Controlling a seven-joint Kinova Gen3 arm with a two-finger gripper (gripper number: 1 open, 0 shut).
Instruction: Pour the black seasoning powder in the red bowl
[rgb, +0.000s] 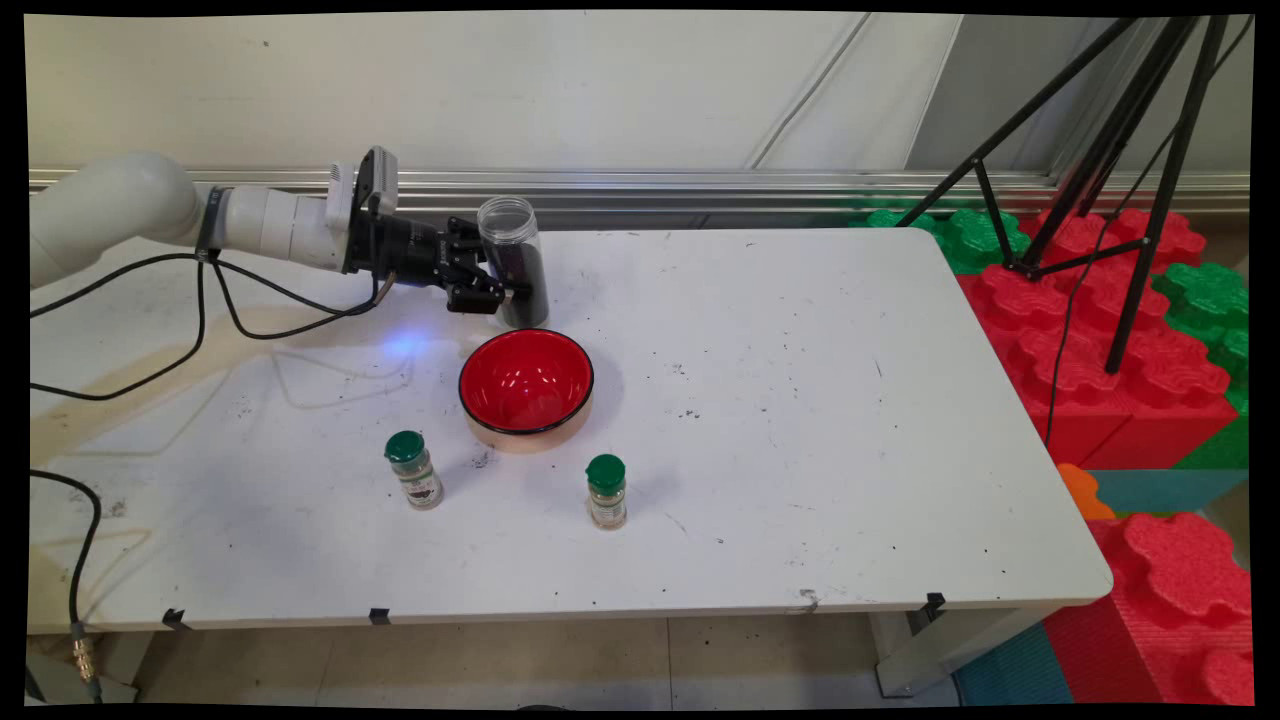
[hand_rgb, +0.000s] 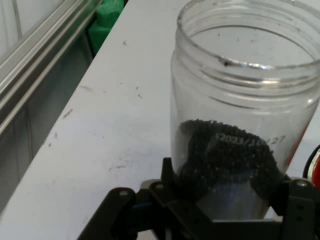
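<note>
White table (rgb: 800, 420): flat rectangular top with rounded corners, matt surface, scuffed and speckled with dark marks; a brownish stain runs across its left part. Black clips sit along the near edge.

Foam blocks (rgb: 1100, 330): red and green interlocking blocks with knobbed tops, stacked off the table's right side. The legs of a black tripod (rgb: 1120, 150) stand on them.

Arm (rgb: 250, 220): white, smooth, rounded links, reaching horizontally from the left above the table's far part; black cables (rgb: 200, 320) hang from it in loops.

Red bowl (rgb: 527, 388): round, glossy red inside, dark rim, tan outer wall. Nothing is visible in it. It stands on the table just in front of the jar.

Gripper (rgb: 505, 290): black, metal linkage. Its two fingers are closed against the lower sides of the clear jar (rgb: 515, 262), one on each side, as the hand view confirms (hand_rgb: 230, 200).

Clear jar: cylindrical, transparent plastic, threaded open mouth, no lid, held upright. Its lower part is filled with small black granules (hand_rgb: 225, 155); the upper part is bare. A printed date shows on its wall. Whether its base touches the table cannot be told.

Two small spice jars, left (rgb: 414, 470) and right (rgb: 606, 491): clear bodies, green caps, upright, near the table's front, apart from each other and from the bowl. The contents are too small to identify.
</note>
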